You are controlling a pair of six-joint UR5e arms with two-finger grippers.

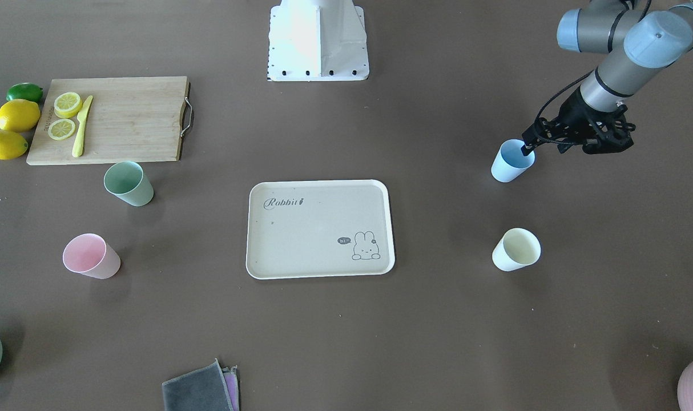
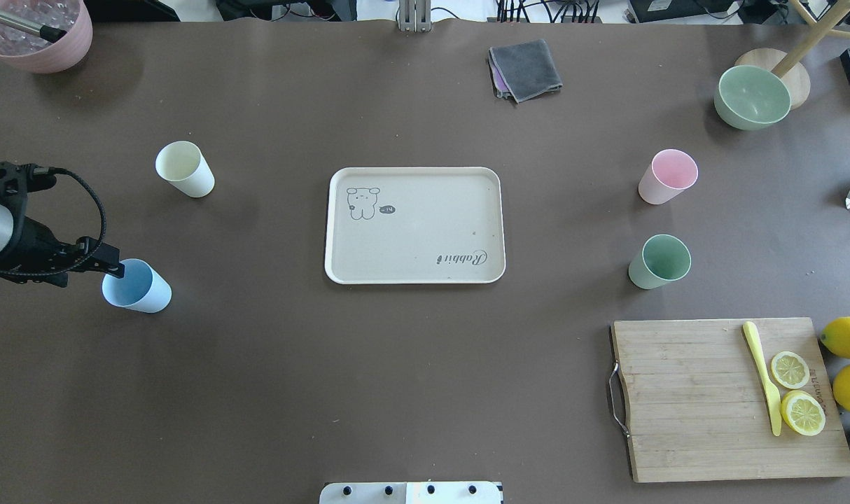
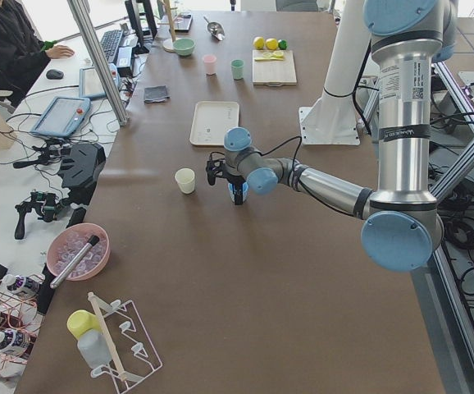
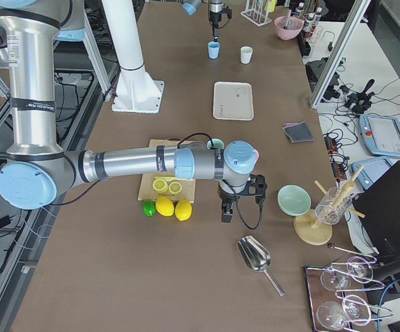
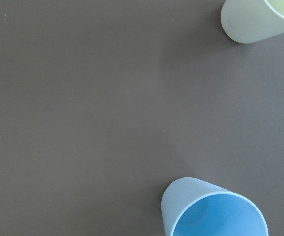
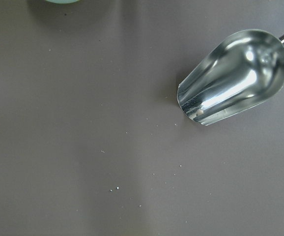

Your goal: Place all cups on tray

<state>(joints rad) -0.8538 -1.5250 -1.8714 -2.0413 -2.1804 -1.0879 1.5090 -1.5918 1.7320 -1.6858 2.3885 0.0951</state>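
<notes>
Overhead and front-facing cameras look steeply down from opposite sides, both showing the flat beige rectangular tray [image 1: 318, 228] centred between them.

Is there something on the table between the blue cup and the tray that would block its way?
Nothing visible does. Only bare table lies between the blue cup and the tray. The cream cup stands to the side, farther from the robot, clear of that path.

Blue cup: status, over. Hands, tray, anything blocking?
Left hand at rim of light blue cup, grip unclear. Right hand hovering by scoop, state unclear. Tray holds no cups yet. Path between looks open.
</notes>
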